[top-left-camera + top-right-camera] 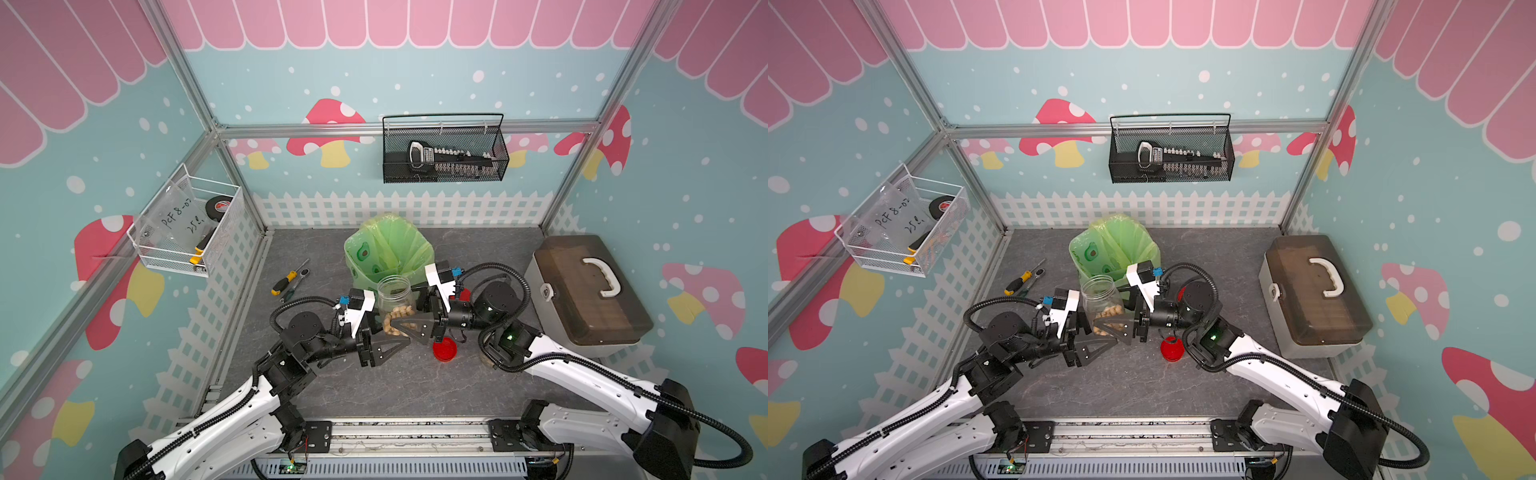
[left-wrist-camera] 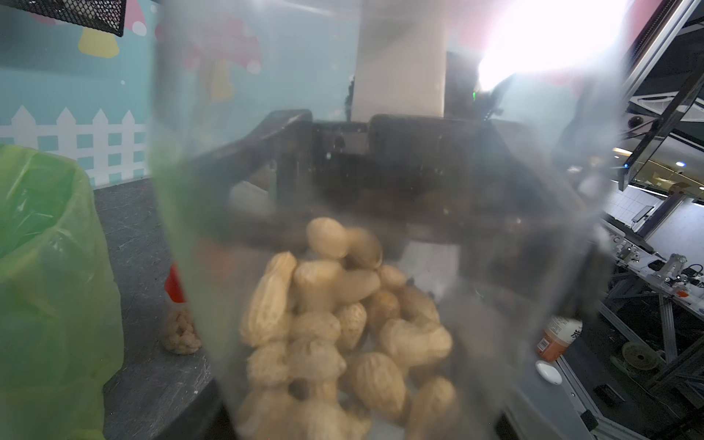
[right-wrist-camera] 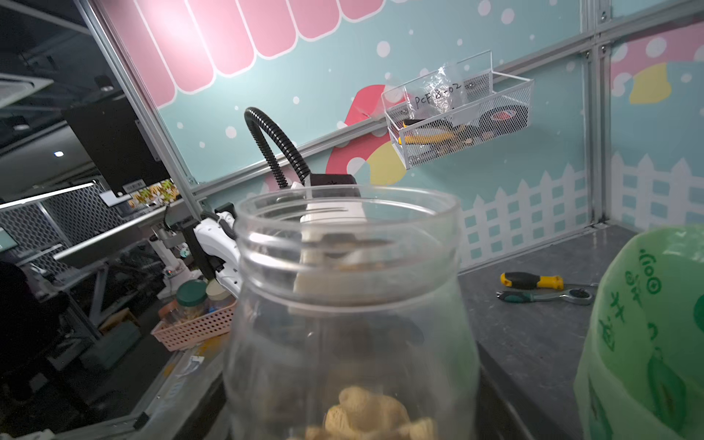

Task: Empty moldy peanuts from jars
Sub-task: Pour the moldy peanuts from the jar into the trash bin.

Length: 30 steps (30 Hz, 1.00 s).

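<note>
A clear jar (image 1: 395, 297) (image 1: 1100, 297) is held upright in the air with no lid, just in front of the bin lined with a green bag (image 1: 388, 249). The moldy peanuts fill its bottom. My left gripper (image 1: 392, 328) is shut on the jar's lower body from the left. From the right, my right gripper (image 1: 405, 311) has its fingers closing on the same jar (image 3: 350, 304). A red lid (image 1: 444, 348) lies on the table below the right wrist. A second jar (image 2: 181, 331) with a red lid (image 1: 464, 294) stands mostly hidden behind the right arm.
A brown toolbox (image 1: 590, 291) with a white handle sits at the right wall. A yellow-handled screwdriver and a ratchet (image 1: 289, 280) lie at the left of the table. A white wire basket (image 1: 187, 228) and a black mesh basket (image 1: 444, 149) hang on the walls.
</note>
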{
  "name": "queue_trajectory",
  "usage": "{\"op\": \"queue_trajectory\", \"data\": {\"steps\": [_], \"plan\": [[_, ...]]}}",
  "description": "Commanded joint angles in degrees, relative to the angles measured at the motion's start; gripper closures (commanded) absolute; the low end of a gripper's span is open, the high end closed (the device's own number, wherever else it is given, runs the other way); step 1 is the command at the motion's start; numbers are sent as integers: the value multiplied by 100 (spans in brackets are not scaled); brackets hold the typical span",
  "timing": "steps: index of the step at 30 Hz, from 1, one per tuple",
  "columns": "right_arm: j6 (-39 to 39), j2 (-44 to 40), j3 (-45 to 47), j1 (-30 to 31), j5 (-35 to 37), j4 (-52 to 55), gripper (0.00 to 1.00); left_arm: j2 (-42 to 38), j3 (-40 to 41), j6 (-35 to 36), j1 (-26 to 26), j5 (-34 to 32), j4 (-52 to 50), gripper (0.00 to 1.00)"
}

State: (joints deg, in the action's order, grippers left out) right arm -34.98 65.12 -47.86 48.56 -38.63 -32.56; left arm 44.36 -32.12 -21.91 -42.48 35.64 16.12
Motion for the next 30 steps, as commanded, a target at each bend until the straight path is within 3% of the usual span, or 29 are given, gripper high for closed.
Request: {"op": "queue_trajectory", "data": {"steps": [1, 7, 12, 16, 17, 19, 23, 30], "plan": [[-123, 118, -5, 83, -11, -315, 32, -123, 35, 7, 9, -34, 146, 50], [-133, 297, -74, 139, -160, -304, 20, -149, 39, 25, 12, -31, 119, 50], [-41, 357, -191, 154, -230, -103, 17, -160, -3, 53, 12, -16, 49, 50], [43, 264, -172, 154, -130, 29, 36, -206, -5, 55, 12, -39, -6, 48], [80, 224, -155, 154, -83, 53, 41, -217, -6, 64, 12, -48, -36, 46], [199, 108, -153, 154, 16, 216, 48, -256, 2, 88, 12, -98, -142, 29], [508, -36, -279, 154, 207, 806, 52, -341, -21, 175, 12, -241, -455, 5], [1298, -348, -629, 63, 802, 2360, 52, -600, -75, 269, -14, -706, -1105, 1]]}}
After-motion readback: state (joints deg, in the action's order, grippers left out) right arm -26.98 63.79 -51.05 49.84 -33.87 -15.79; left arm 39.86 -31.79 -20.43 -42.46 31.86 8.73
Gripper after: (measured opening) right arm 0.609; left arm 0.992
